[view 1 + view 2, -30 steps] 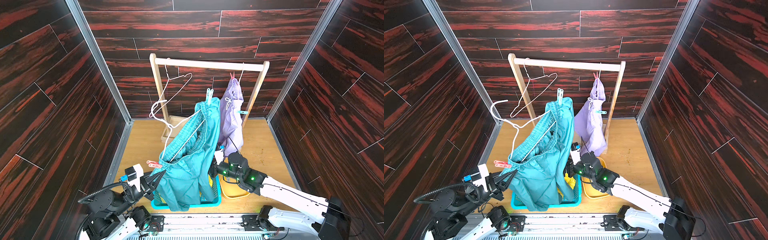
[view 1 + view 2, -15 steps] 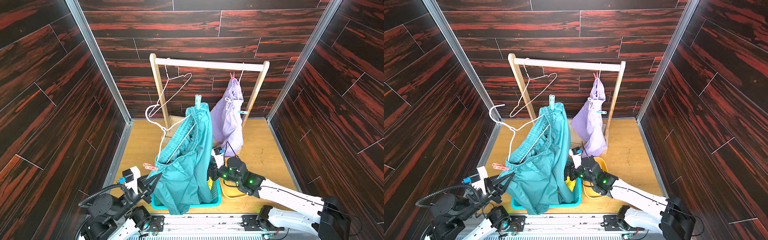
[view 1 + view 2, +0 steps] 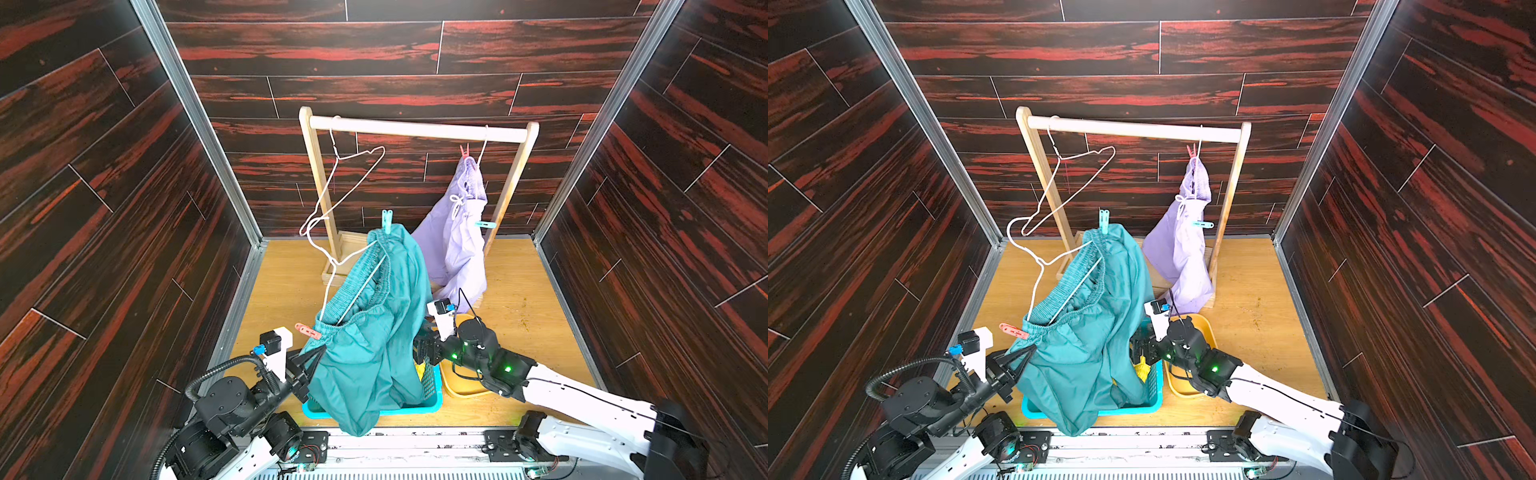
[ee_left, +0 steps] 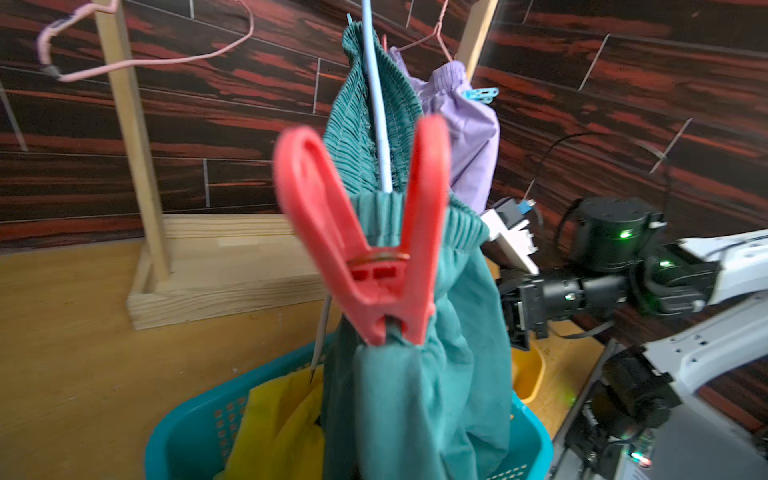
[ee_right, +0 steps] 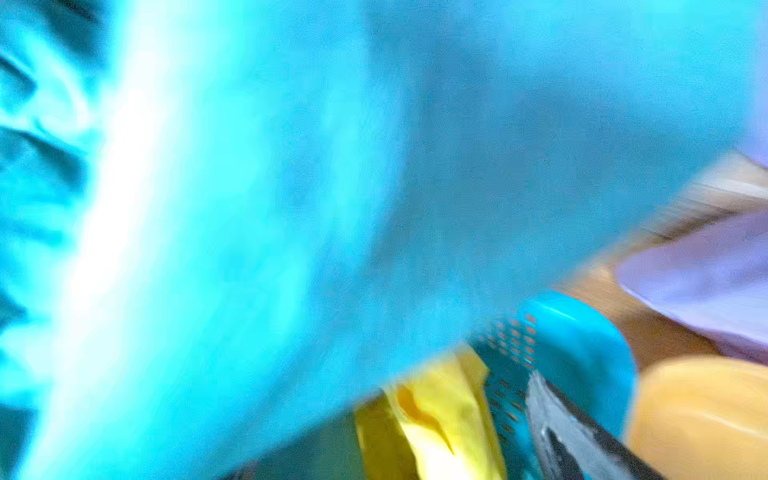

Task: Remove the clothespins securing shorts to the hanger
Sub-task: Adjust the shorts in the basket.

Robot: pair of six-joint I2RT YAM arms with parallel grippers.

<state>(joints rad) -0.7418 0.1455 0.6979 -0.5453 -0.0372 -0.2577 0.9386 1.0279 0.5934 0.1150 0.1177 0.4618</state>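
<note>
dark, red-streaked plank walls point(image 3: 374, 54) box in a pale wooden table point(image 3: 282, 291). at the near left, the left end effector point(image 3: 311, 362) has its fingers pressed together on the low corner of the teal shorts point(image 3: 374, 332). it grips just under a red clothespin point(image 3: 307, 331) that pins the waistband to a white wire hanger point(image 3: 336, 262). the left wrist view shows that red clothespin close up, biting the gathered cloth. the hanger's hook is off the rail and free in the air. the shorts slant up to a blue clothespin point(image 3: 387, 220) standing on the high end of the waistband. behind them a bare hanger point(image 3: 360, 153) hangs on the left part of the wooden rack point(image 3: 415, 129). the teal legs droop into a blue basket point(image 3: 415, 408), where yellow shorts point(image 4: 274, 419) lie. just right of the teal cloth, the right end effector point(image 3: 419, 353) has its fingers spread wide; whether they touch the cloth cannot be told, as its wrist view is blurred. a yellow bowl point(image 3: 455, 384) sits under that arm. farther right, lavender shorts point(image 3: 461, 249) hang from the rack's right end, with a pink clothespin point(image 3: 465, 151) at the top and a second blue clothespin point(image 3: 485, 225) on the side.
</note>
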